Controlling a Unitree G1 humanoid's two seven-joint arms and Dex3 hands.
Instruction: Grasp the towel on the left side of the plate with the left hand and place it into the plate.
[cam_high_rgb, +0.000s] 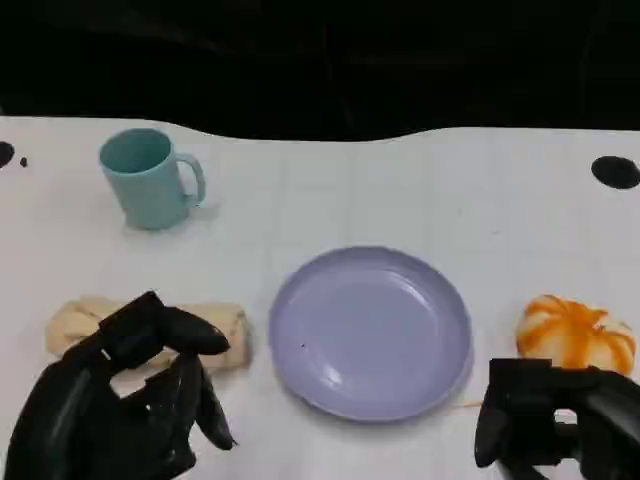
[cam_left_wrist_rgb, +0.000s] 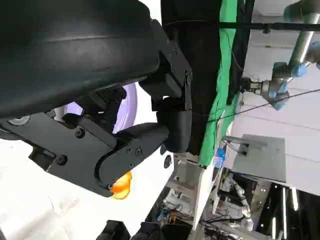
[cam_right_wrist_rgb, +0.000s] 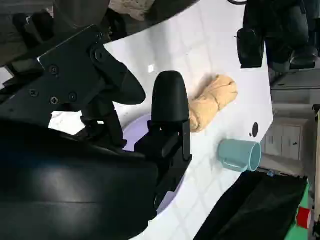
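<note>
1. beige cloth, rolled into a short log: the towel (cam_high_rgb: 150, 335) lies on the white table (cam_high_rgb: 400, 180), near its front left part, just beside the left rim of the plate (cam_high_rgb: 372, 333).
2. left hand (cam_high_rgb: 125, 400) is black and sits over the near side of the towel, hiding part of its middle. its fingers (cam_high_rgb: 195, 335) are nearly closed and bent, with the upper one reaching across the roll. whether any finger touches the cloth cannot be told; it seems to hold nothing yet.
3. from the fingers, the towel lies just ahead, toward the table's far edge, so this hand is much the nearer one.
4. towel's long axis runs left to right, parallel to the table's front edge. one end points at the plate, the other at the left edge.
5. a grasp likely needs the fingers closing across the roll's short width.
6. right hand (cam_high_rgb: 560, 415) rests at the front right corner, fingers curled in, holding nothing, well apart from the towel.
</note>
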